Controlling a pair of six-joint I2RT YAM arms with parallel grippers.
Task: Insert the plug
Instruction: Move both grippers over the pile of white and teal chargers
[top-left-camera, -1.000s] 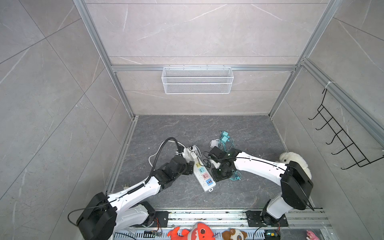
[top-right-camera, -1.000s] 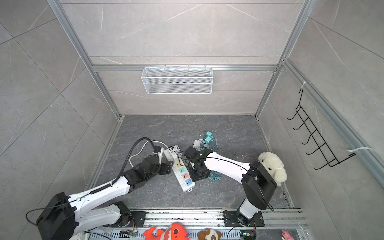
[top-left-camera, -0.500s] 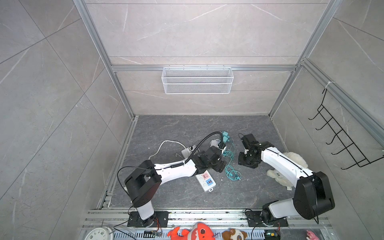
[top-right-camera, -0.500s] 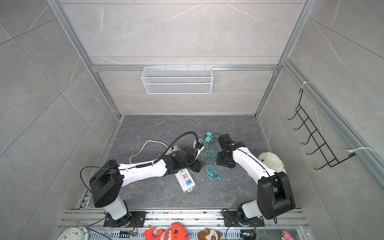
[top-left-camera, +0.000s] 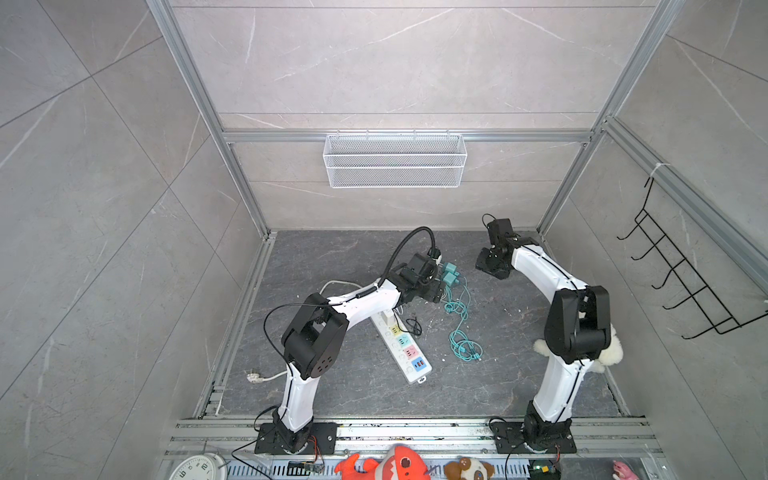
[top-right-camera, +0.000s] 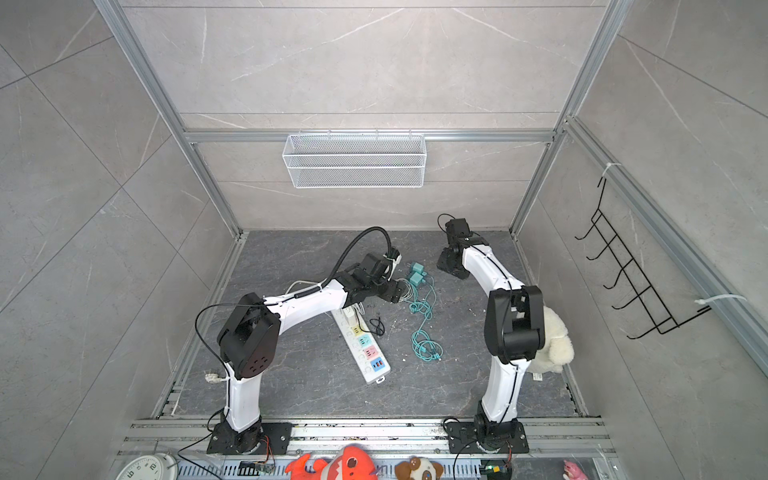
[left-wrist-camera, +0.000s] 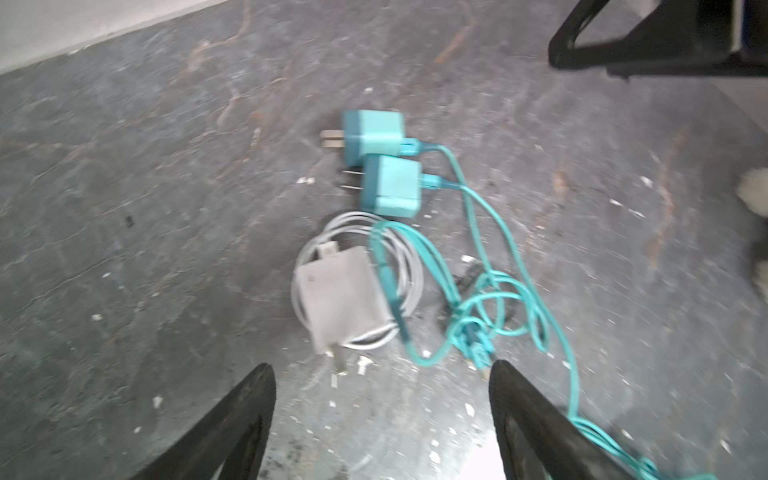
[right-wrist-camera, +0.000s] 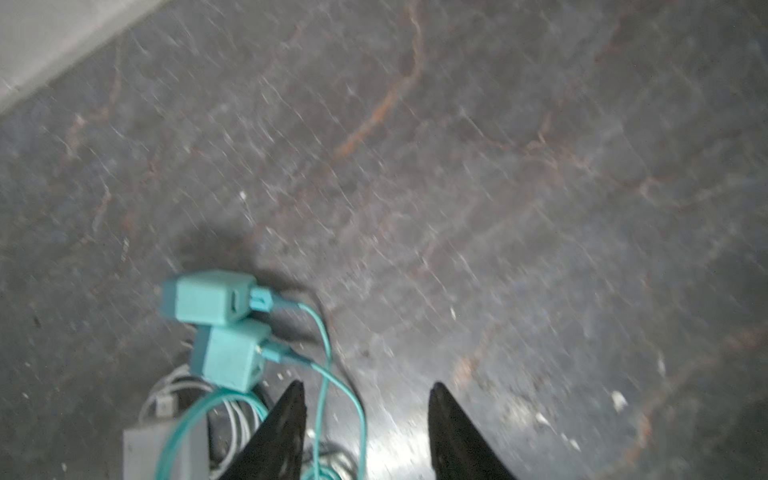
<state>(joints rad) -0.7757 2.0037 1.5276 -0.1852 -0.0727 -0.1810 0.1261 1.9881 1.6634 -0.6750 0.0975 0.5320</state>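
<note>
Two teal plugs (left-wrist-camera: 376, 133) (left-wrist-camera: 392, 187) with teal cables lie side by side on the dark floor, prongs bare; both top views show them (top-left-camera: 451, 274) (top-right-camera: 416, 273). A grey plug (left-wrist-camera: 338, 299) with a coiled white cable lies just ahead of my left gripper (left-wrist-camera: 381, 368), which is open and empty, low beside them (top-left-camera: 436, 293). The white power strip (top-left-camera: 401, 349) (top-right-camera: 365, 353) with coloured sockets lies nearer the front. My right gripper (right-wrist-camera: 366, 385) is open and holds nothing; it hangs to the right of the plugs (top-left-camera: 488, 268), with a teal cable on the floor below it.
A white plush toy (top-left-camera: 606, 357) lies by the right arm's elbow. A small black cable (top-left-camera: 413, 326) sits beside the strip, whose white cord ends at a plug (top-left-camera: 253, 377) front left. A wire basket (top-left-camera: 395, 160) hangs on the back wall, a black hook rack (top-left-camera: 681, 282) on the right wall.
Both grippers have left the power strip. The left one moved back to the plugs; the right one drew away towards the back right corner.
</note>
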